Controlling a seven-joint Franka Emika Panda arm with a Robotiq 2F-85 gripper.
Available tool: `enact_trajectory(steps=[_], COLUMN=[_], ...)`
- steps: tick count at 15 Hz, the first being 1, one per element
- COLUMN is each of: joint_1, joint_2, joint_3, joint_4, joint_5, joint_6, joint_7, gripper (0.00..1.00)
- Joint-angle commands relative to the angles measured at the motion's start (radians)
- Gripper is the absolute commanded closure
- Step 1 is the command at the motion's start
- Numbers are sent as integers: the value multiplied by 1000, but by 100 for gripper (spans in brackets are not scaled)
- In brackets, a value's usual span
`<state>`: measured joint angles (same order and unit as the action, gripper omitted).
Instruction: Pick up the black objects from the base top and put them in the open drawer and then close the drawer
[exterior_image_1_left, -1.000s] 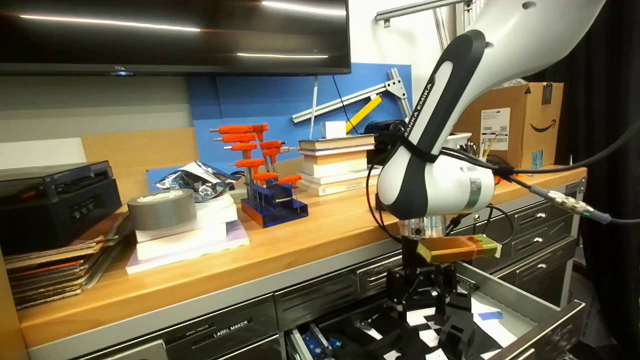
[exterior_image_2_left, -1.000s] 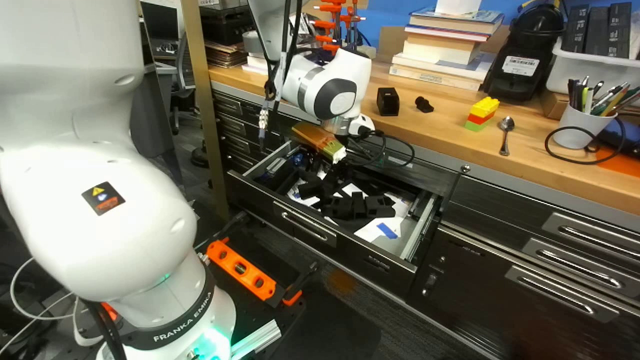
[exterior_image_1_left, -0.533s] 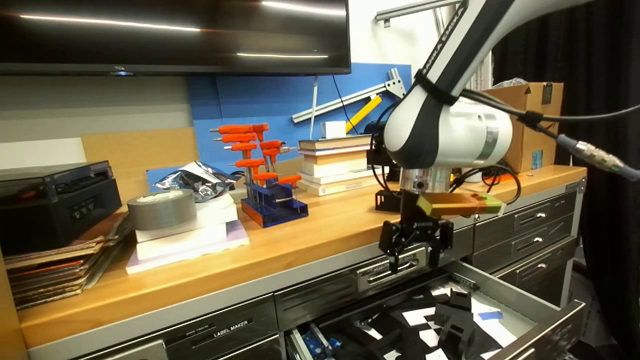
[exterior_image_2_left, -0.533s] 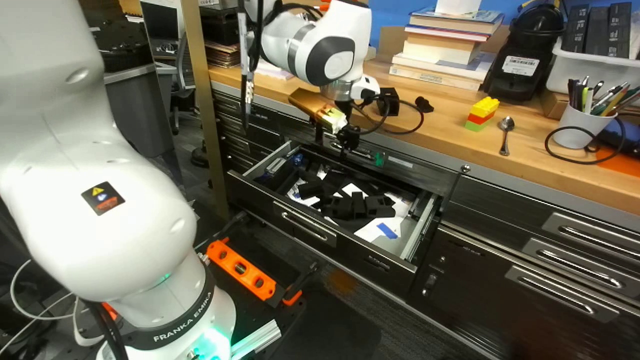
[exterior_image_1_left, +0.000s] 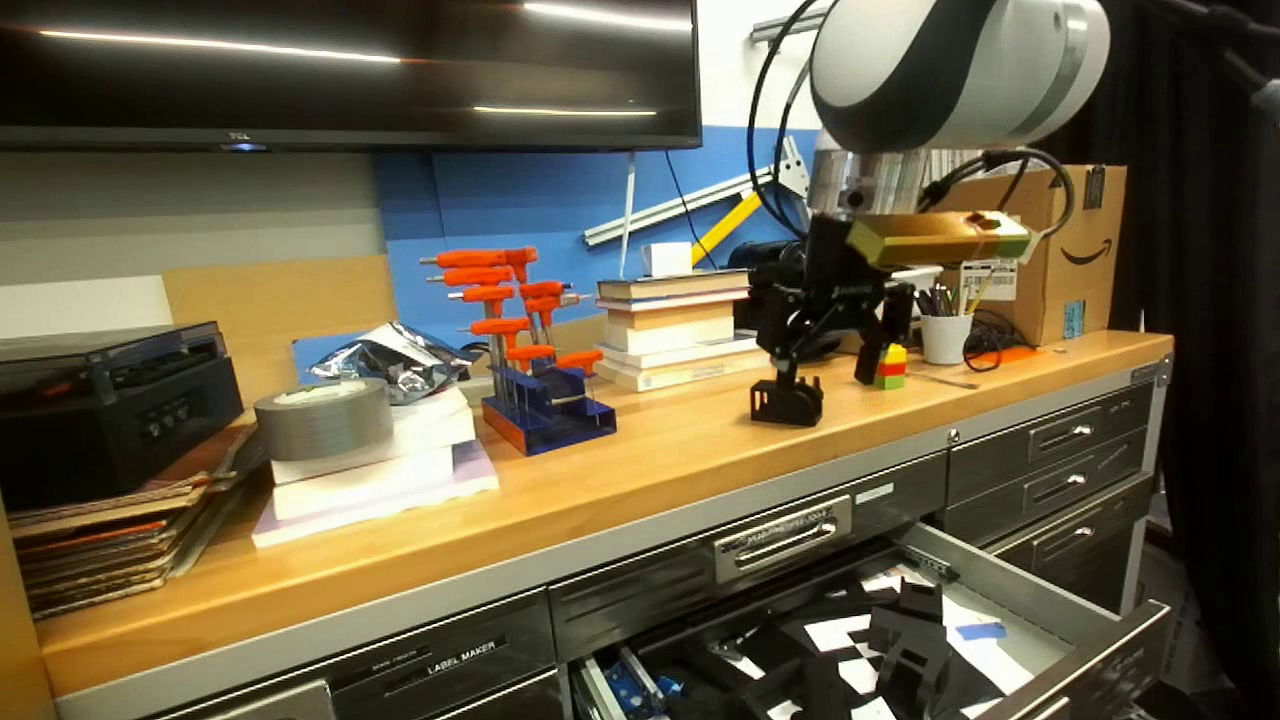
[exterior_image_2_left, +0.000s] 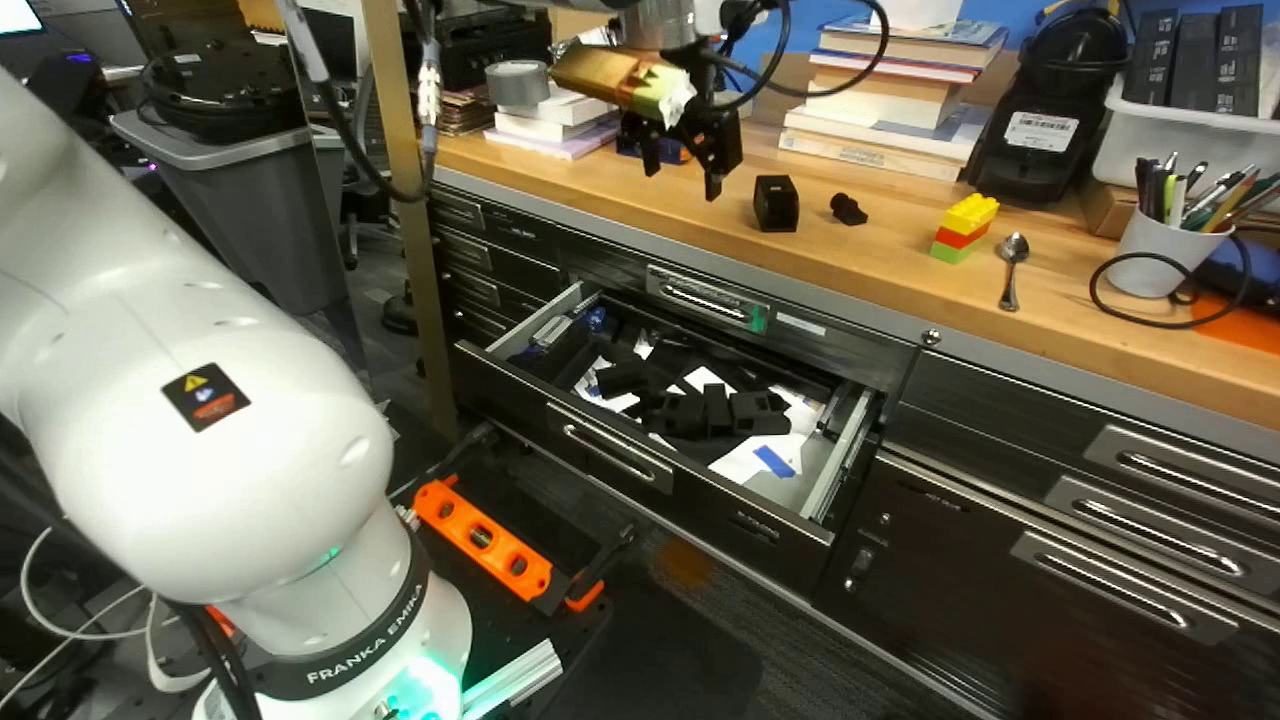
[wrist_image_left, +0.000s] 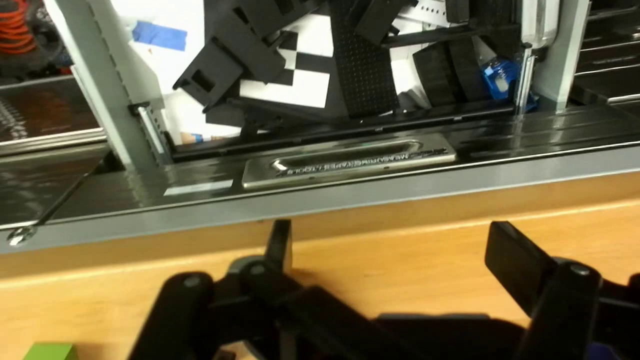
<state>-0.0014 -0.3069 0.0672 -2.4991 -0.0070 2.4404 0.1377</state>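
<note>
Two small black objects lie on the wooden base top (exterior_image_2_left: 870, 262): a hollow block (exterior_image_2_left: 776, 204) and a lumpy piece (exterior_image_2_left: 848, 208) beside it. In an exterior view, black parts (exterior_image_1_left: 787, 402) overlap each other, so the second one is hard to separate. My gripper (exterior_image_1_left: 828, 372) hangs above the base top with jaws wide apart. It stands off to one side of the block, apart from it, as the gripper (exterior_image_2_left: 682, 178) shows from another angle. Only bare wood lies between its fingers in the wrist view (wrist_image_left: 390, 240). Pulled out below is the drawer (exterior_image_2_left: 700, 500), holding several black parts over white sheets.
Toy bricks (exterior_image_2_left: 965, 228), a spoon (exterior_image_2_left: 1013, 270) and a pen cup (exterior_image_2_left: 1165, 255) stand farther along the base top. Behind are stacked books (exterior_image_2_left: 880, 100) and a black device (exterior_image_2_left: 1040, 130). A rack of orange-handled tools (exterior_image_1_left: 550, 410) and a tape roll (exterior_image_1_left: 325, 425) are elsewhere on the bench.
My gripper has risen out of the drawer, past the bench edge, to above the base top. The drawer and the black objects on the bench have not moved.
</note>
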Motion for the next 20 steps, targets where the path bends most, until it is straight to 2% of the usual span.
enact_trajectory(steps=[1,5,8,14,20], joint_1=[-22,-11,2,-6,-64], joint_2=[2,103,202,413,555], joint_3=[28,19,2,-41,-54], joint_4=[108,273,402,617,721], joint_5=[-129,-211,-236,-165,-46], joint_6=[-98,-233,-322,-394,-436], joint_7=[18,-44,-141,-435,-678], gripper=[0,0,0,0,0])
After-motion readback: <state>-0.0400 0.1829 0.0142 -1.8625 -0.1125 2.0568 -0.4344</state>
